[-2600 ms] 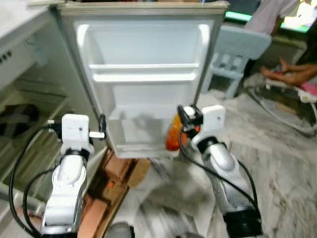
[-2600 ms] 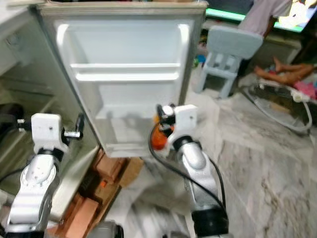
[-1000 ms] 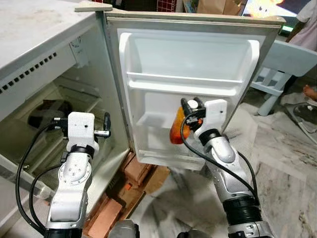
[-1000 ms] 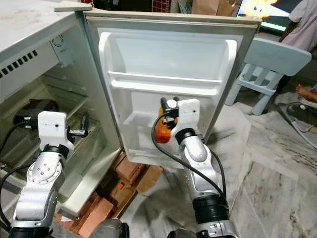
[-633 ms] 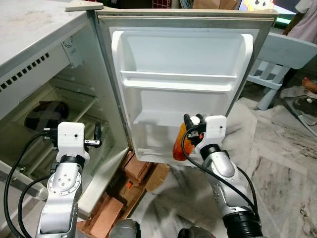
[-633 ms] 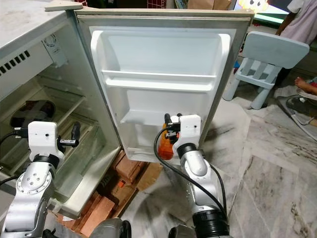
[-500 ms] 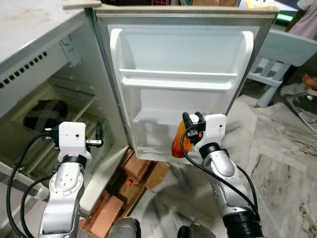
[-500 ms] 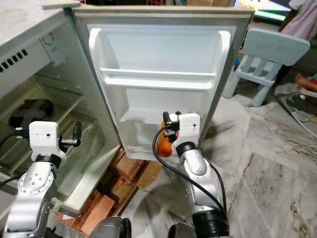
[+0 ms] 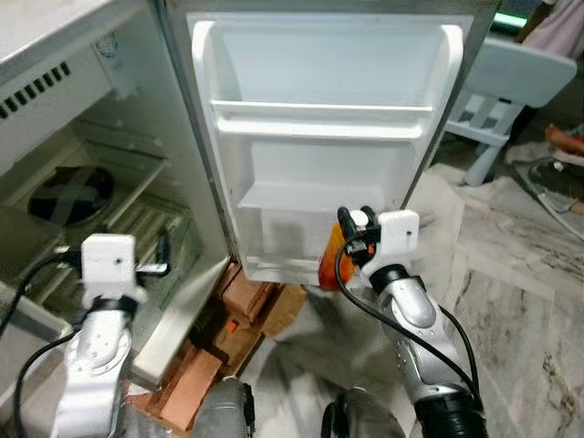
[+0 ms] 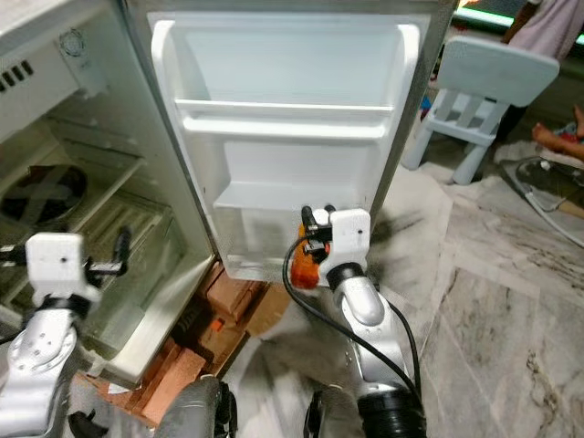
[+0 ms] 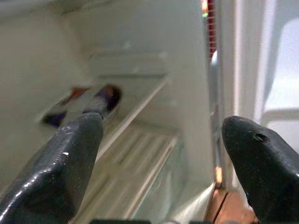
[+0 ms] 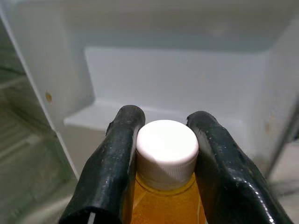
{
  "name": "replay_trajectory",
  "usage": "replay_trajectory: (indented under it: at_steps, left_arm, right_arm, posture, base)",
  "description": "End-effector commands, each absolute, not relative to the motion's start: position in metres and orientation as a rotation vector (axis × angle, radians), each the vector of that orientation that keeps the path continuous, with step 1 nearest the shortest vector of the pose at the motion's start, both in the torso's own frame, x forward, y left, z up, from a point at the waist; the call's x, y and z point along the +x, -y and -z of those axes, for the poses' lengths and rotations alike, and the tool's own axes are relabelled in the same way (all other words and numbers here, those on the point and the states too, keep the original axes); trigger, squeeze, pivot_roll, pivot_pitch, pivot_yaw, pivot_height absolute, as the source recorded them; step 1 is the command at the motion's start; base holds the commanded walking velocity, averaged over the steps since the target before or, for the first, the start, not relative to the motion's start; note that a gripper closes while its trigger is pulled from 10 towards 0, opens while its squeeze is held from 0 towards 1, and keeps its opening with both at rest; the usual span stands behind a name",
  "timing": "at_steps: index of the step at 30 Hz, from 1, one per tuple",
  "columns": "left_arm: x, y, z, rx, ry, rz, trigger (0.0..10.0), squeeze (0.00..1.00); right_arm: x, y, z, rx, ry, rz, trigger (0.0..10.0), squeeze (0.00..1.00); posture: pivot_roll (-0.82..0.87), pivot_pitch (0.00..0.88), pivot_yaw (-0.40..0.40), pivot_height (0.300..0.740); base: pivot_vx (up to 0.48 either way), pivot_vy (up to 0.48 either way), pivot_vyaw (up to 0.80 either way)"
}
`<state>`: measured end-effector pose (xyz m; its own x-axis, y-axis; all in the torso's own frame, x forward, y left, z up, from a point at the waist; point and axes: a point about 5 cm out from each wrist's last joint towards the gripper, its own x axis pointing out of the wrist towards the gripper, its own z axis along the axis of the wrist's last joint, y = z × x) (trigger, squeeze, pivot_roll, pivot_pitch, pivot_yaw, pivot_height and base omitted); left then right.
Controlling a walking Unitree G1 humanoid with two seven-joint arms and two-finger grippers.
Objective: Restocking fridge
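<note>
Lower than a moment ago, the right gripper [image 12: 161, 154] with its orange bottle [image 9: 330, 260] now hangs in front of the bottom door shelf [image 9: 283, 268] of the open fridge door [image 9: 319, 137], whose shelves rise ahead of and above it. Its two black fingers [image 12: 110, 172] are clamped on the bottle's neck just under the white cap [image 12: 167, 147], the body hanging below them. Beside the fridge interior [image 9: 82, 201], the left gripper [image 11: 161, 154] is spread wide, holding nothing.
</note>
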<state>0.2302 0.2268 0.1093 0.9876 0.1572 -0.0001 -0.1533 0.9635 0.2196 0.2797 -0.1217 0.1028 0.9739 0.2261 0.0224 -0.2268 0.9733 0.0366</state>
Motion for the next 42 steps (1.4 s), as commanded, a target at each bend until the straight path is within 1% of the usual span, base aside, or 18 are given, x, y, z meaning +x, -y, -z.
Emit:
replay_trajectory:
  at_steps: [1,5,7,9,13,16,23,30,33,39,42]
  left_arm:
    - [0.228,-0.227,-0.111,0.2,0.003,-0.176,10.0,0.0]
    - [0.227,-0.226,-0.108,0.204,-0.005,-0.186,10.0,0.0]
    - [0.23,-0.219,-0.102,0.188,-0.011,-0.184,10.0,0.0]
    - [0.232,-0.211,-0.105,0.136,0.01,-0.14,10.0,0.0]
    - [0.233,-0.209,-0.106,0.143,0.018,-0.141,10.0,0.0]
    - [0.236,-0.208,-0.108,0.148,0.023,-0.133,10.0,0.0]
    - [0.247,-0.205,-0.116,0.166,0.053,-0.111,10.0,0.0]
    - [0.244,-0.201,-0.114,0.168,0.048,-0.081,10.0,0.0]
    - [0.247,-0.2,-0.117,0.168,0.055,-0.09,10.0,0.0]
    - [0.253,-0.197,-0.125,0.152,0.086,-0.082,10.0,0.0]
    - [0.254,-0.191,-0.129,0.133,0.105,-0.058,10.0,0.0]
  right_arm:
    - [0.28,0.127,-0.113,0.019,0.068,-0.216,10.0,0.0]
    - [0.281,0.129,-0.113,0.013,0.068,-0.212,10.0,0.0]
    - [0.285,0.128,-0.117,0.009,0.083,-0.231,10.0,0.0]
    - [0.287,0.124,-0.119,-0.001,0.088,-0.253,10.0,0.0]
    - [0.288,0.122,-0.12,-0.005,0.094,-0.269,10.0,0.0]
    - [0.289,0.119,-0.122,-0.023,0.097,-0.282,10.0,0.0]
    - [0.285,0.116,-0.119,-0.055,0.09,-0.306,10.0,0.0]
    - [0.283,0.115,-0.119,-0.071,0.101,-0.327,10.0,0.0]
    - [0.281,0.108,-0.121,-0.122,0.125,-0.385,10.0,0.0]
    - [0.281,0.104,-0.122,-0.142,0.142,-0.4,10.0,0.0]
    - [0.282,0.102,-0.124,-0.162,0.155,-0.411,10.0,0.0]
  posture:
    - [0.09,0.108,-0.011,0.671]
    - [0.08,0.104,-0.014,0.671]
    - [0.09,0.099,-0.03,0.671]
    - [0.09,0.098,-0.037,0.671]
    - [0.09,0.096,-0.041,0.671]
    - [0.08,0.113,-0.048,0.661]
    - [0.08,0.12,-0.048,0.616]
    - [0.08,0.126,-0.039,0.616]
    - [0.08,0.126,-0.039,0.616]
    - [0.08,0.123,-0.038,0.616]
    - [0.08,0.124,-0.037,0.616]
  base:
    - [0.0,0.0,0.0]
    - [0.0,0.0,0.0]
    - [0.0,0.0,0.0]
    - [0.0,0.0,0.0]
    - [0.0,0.0,0.0]
    - [0.0,0.0,0.0]
    - [0.0,0.0,0.0]
    - [0.0,0.0,0.0]
    - [0.0,0.0,0.0]
    - [0.0,0.0,0.0]
    - [0.171,0.0,0.0]
